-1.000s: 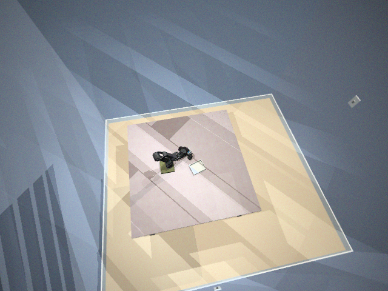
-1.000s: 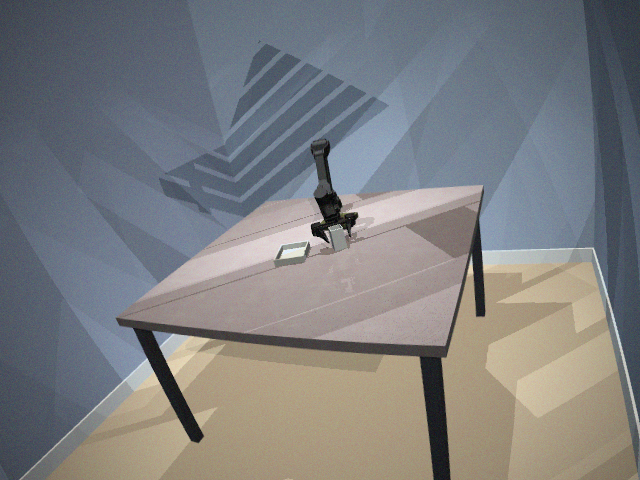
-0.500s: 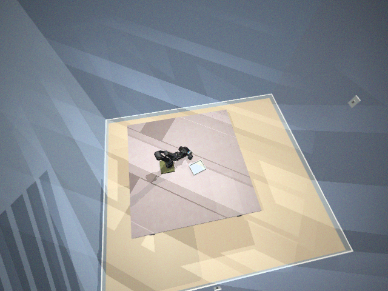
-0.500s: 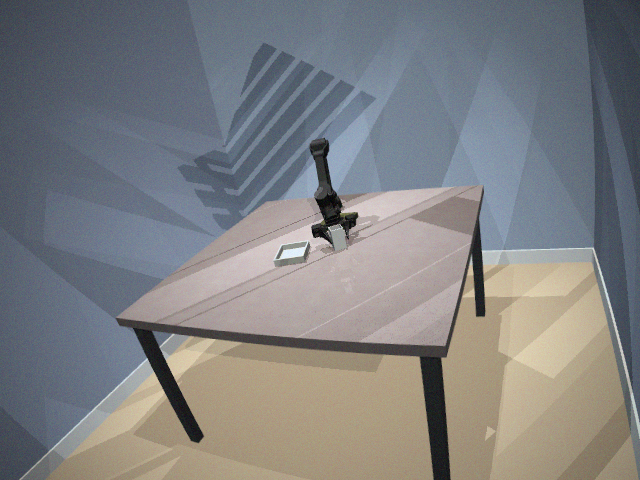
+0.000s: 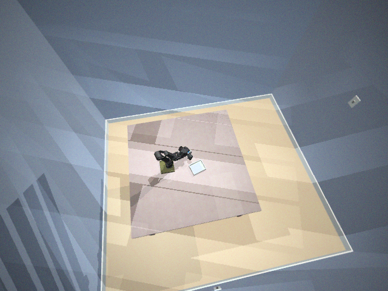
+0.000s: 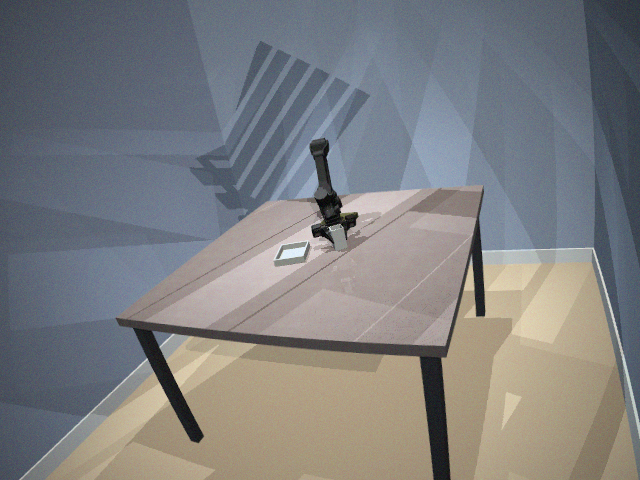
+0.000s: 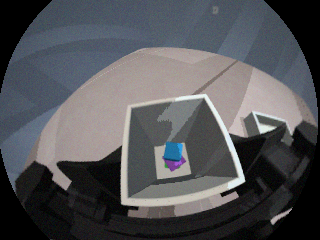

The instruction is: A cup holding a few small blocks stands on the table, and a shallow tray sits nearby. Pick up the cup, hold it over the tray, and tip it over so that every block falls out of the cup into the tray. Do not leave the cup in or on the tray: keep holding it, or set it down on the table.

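Note:
A pale square cup [image 6: 339, 238] [image 7: 145, 150] stands upright on the table [image 6: 361, 299]. In the wrist view I look down into it and see a blue block [image 7: 173, 149] on top of a purple block [image 7: 176, 163], with a green sliver beside them. My gripper [image 6: 333, 233] [image 5: 188, 153] is low around the cup, with one dark finger against each side wall, shut on it. The cup's base rests on the table. The shallow white tray [image 5: 192, 168] [image 6: 291, 261] [image 7: 265, 116] sits a short way beside the cup and has nothing in it.
The arm's base sits on an olive plate [image 5: 165, 168] just behind the cup. The table stands in a room with a tan floor [image 6: 542, 335] and grey walls.

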`<state>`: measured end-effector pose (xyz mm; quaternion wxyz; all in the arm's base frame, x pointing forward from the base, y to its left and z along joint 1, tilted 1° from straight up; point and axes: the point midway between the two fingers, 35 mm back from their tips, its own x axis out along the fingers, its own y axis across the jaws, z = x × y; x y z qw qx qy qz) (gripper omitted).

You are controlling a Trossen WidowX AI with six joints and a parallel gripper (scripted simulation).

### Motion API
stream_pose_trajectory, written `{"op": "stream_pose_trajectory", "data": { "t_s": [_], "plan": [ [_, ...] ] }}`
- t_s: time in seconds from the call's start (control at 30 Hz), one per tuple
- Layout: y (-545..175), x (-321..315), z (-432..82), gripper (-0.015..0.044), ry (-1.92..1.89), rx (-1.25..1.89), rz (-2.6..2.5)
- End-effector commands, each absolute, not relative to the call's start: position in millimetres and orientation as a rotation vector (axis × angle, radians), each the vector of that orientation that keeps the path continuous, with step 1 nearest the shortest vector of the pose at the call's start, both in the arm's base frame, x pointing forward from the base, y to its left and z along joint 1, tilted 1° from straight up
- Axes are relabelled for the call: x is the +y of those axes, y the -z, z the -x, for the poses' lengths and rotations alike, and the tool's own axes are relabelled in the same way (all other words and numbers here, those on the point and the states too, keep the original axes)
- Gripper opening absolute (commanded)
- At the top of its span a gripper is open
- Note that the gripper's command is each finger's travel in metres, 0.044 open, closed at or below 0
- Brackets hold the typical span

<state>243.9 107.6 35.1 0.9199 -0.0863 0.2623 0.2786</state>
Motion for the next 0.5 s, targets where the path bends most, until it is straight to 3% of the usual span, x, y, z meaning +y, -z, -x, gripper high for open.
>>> {"op": "stream_pose_trajectory", "data": {
  "t_s": [0.0, 0.23, 0.47],
  "plan": [
    [-35.9, 107.3, -244.8, 0.0193, -0.568, 0.537, 0.174],
    [-45.8, 107.6, -244.2, 0.0009, -0.568, 0.537, 0.174],
    [-54.9, 107.3, -241.0, 0.0000, -0.568, 0.537, 0.174]
  ]
}}
